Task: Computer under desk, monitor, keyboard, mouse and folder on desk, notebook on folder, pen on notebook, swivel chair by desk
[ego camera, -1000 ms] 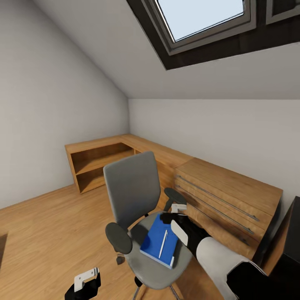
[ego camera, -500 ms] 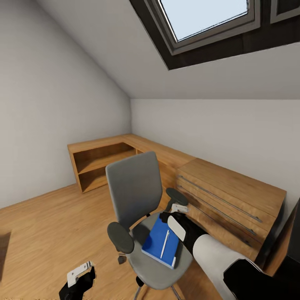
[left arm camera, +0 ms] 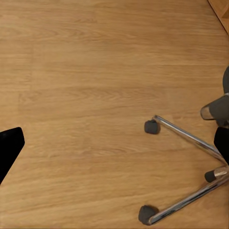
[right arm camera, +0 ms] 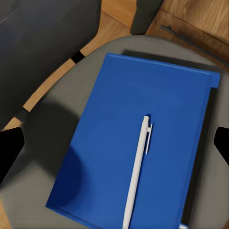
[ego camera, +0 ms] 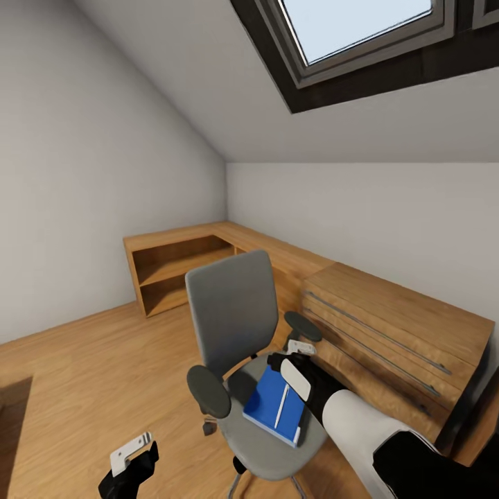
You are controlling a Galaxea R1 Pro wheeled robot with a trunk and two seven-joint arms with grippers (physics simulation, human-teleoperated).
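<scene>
one right hand (right arm camera: 114, 143) open, empty, above pen (right arm camera: 136, 171) on folder (right arm camera: 129, 138).

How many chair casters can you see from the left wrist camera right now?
3: one caster at the end of the upper chrome leg, one at the lower leg's end, one partly shown near the hub. Others may lie outside this view.

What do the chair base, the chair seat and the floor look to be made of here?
Chair base: polished metal, judging by its bright chrome sheen. Chair seat: probably grey fabric padding, matte and softly rounded. Floor: wood or laminate planks, with visible grain and seams.
</scene>
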